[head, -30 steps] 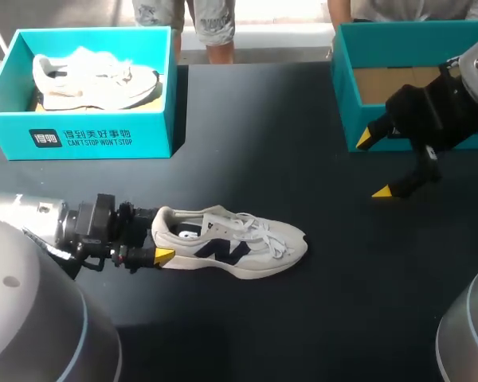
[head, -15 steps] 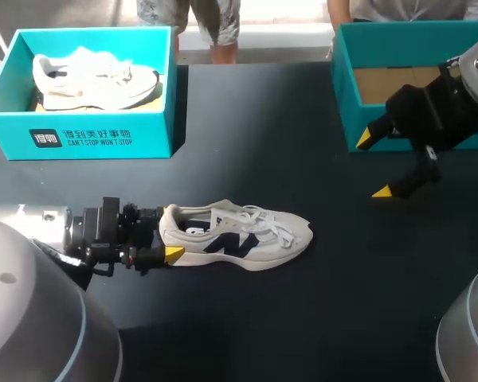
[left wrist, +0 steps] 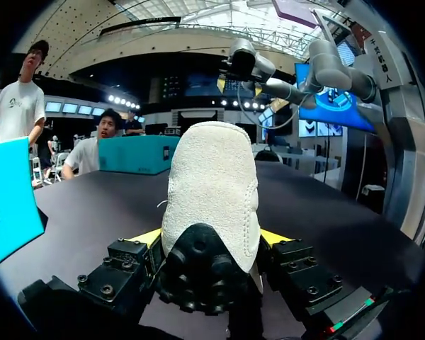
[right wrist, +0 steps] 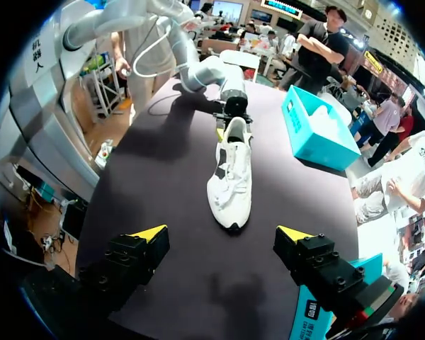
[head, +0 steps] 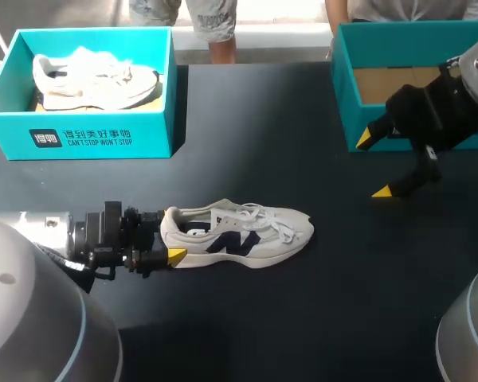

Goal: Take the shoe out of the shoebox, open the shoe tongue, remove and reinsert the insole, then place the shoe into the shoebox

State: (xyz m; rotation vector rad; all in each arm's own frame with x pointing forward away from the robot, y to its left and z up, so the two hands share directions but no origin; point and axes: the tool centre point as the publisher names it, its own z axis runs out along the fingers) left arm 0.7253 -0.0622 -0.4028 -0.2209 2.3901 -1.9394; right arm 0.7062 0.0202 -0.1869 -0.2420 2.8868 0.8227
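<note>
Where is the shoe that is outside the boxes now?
In the head view the shoe lies upright near the table's front middle, its heel held in the left gripper, toe pointing right.

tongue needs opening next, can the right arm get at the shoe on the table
Likely yes: the right gripper hangs open, only bare table between it and the shoe, whose heel the left gripper holds.

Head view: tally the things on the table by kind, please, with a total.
Sneakers: 2 (white sneaker with a navy logo, lying outside the boxes; cream sneaker, inside the left teal cardboard shoebox).
Shoeboxes: 2 (that one and the right teal cardboard shoebox).
Total: 4.
</note>
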